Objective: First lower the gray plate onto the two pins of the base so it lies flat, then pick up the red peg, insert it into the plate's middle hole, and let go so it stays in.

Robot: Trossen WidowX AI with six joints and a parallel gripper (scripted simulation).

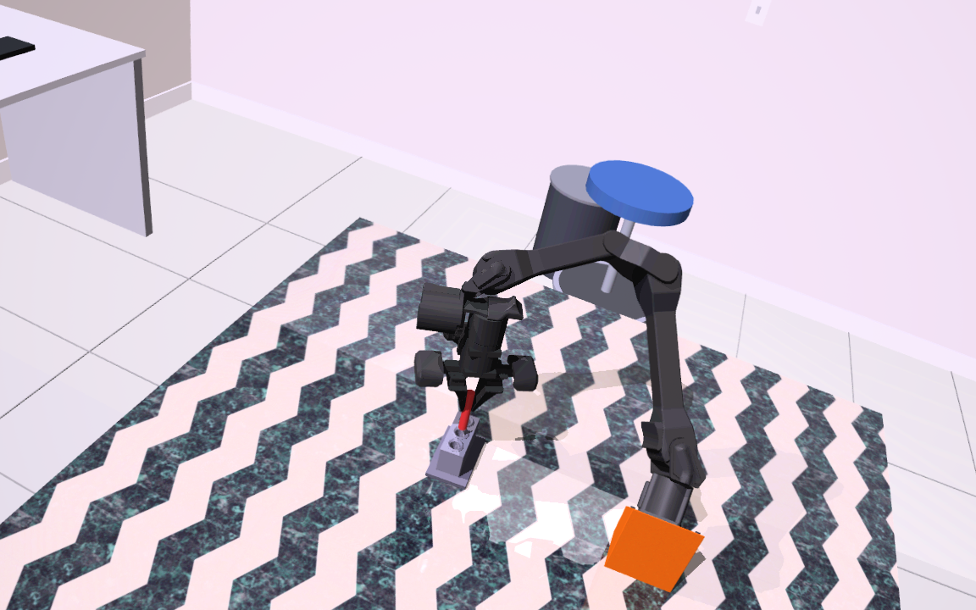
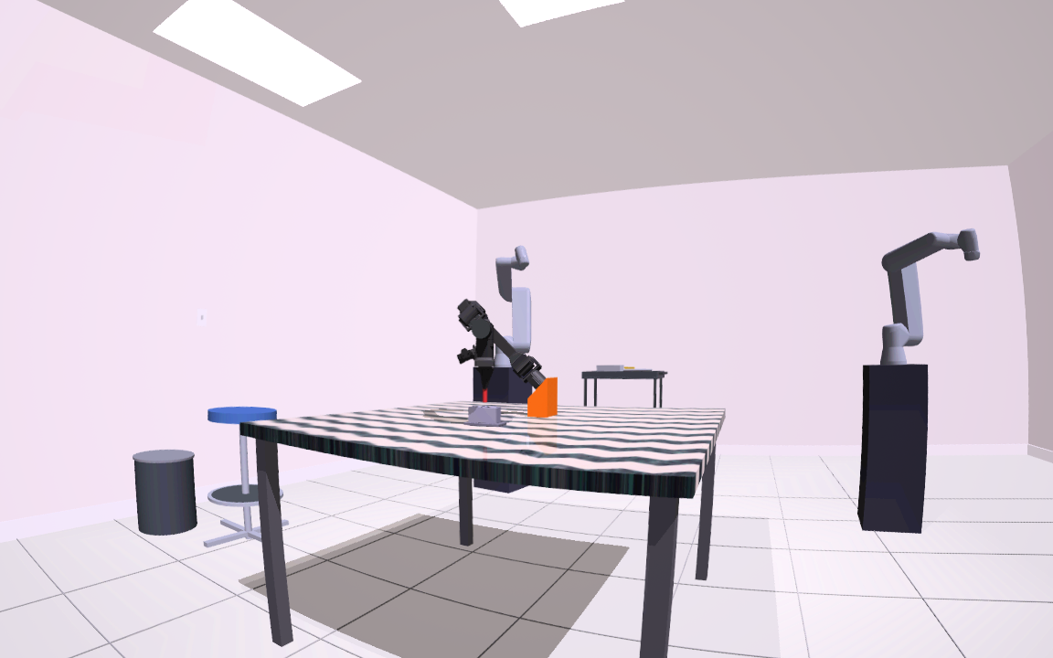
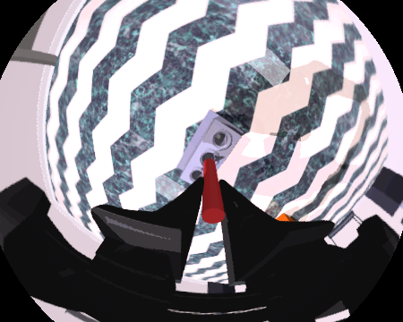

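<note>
The gray plate (image 1: 455, 442) (image 3: 212, 139) (image 2: 483, 414) lies flat on the base (image 1: 471, 463) on the zigzag table top. My gripper (image 1: 470, 399) (image 3: 210, 182) hangs straight above it, shut on the red peg (image 1: 466, 417) (image 3: 211, 191) (image 2: 484, 395). The peg points down. Its lower tip is at the plate's middle hole (image 3: 207, 157); I cannot tell how deep it sits. The plate's two outer holes (image 3: 221, 138) (image 3: 194, 174) show on either side of the peg.
The arm's orange base block (image 1: 652, 547) (image 2: 542, 398) stands near the table's edge, right of the plate. A blue stool (image 1: 639, 191) and a dark bin (image 1: 568, 216) stand on the floor beyond the table.
</note>
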